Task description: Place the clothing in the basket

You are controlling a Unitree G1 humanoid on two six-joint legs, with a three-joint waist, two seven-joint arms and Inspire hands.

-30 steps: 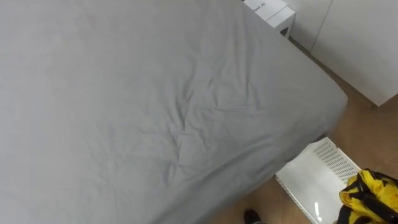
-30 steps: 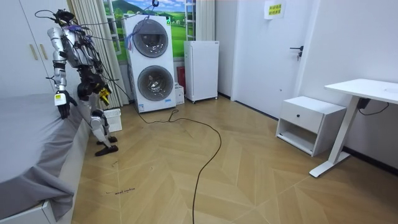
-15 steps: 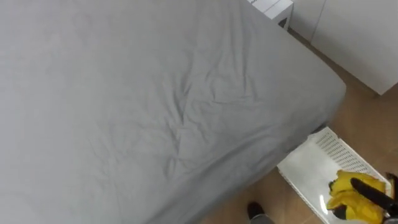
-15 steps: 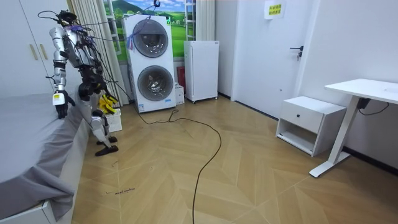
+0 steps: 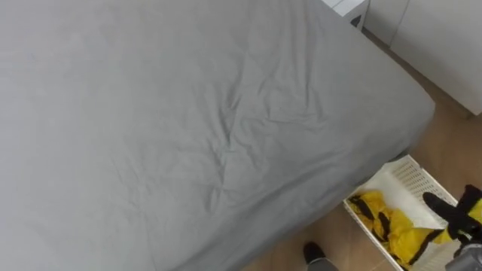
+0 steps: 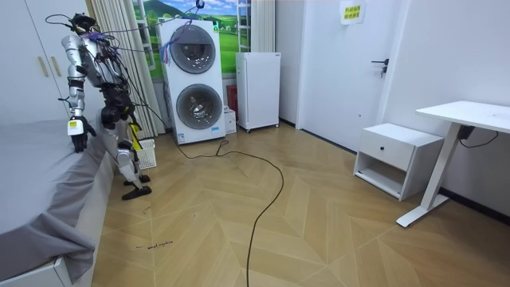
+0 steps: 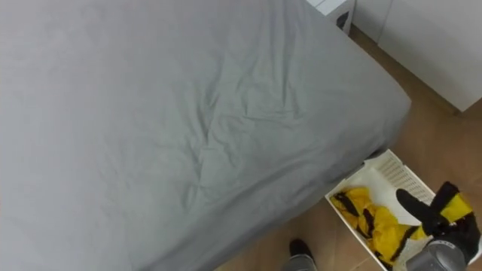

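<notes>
R hand (image 5: 452, 214) low over basket (image 5: 413, 172), fingers opening at one end of yellow-black clothes (image 5: 392, 229).
Most of the clothes lie inside the white basket, on wood floor just beside grey bed (image 5: 188, 113) w/ creased sheet. L hand (image 6: 78, 134) hangs at bed edge, room view's left.

Silver-grey torso and arms with dark joints; dark cables bundle at the shoulders. The right hand (image 7: 425, 214) is black on a rounded grey forearm.
</notes>
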